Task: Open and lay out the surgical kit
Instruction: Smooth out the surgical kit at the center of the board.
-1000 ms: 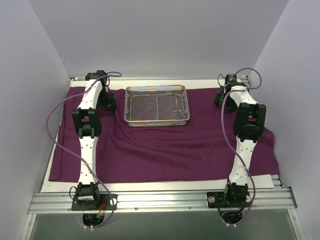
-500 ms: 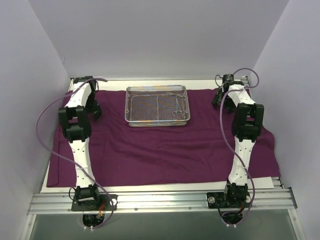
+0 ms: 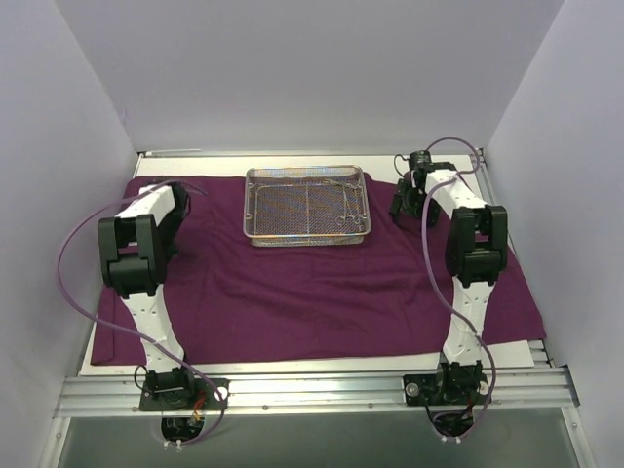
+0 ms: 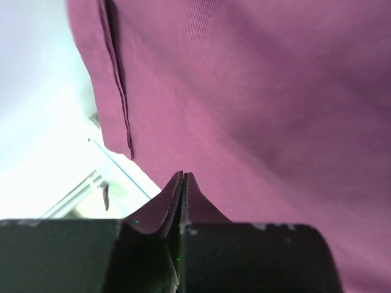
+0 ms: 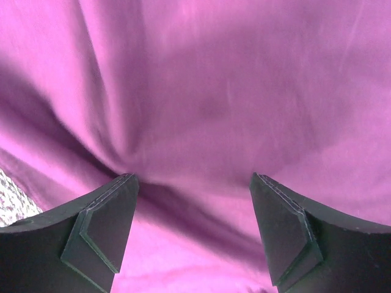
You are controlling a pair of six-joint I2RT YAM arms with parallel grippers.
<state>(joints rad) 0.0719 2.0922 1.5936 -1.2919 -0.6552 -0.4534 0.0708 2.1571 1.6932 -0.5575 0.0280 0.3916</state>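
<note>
Left gripper (image 4: 184, 180) is shut and empty above the dark purple cloth wrap (image 3: 322, 283). Right gripper (image 5: 192, 183) — spread wide — hovers above it.

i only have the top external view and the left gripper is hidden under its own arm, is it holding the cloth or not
Observer: No. In the left wrist view the left gripper is shut, with none of the purple cloth pinched in it.
Operator: and the right one, closed too
Observer: No. The right gripper is open, jaws wide apart over the cloth, gripping nothing.
Operator: how close is it to the tray
Observer: A corner of the wire-mesh tray shows at the lower left edge of the right wrist view, so the tray is just beside that gripper.
</note>
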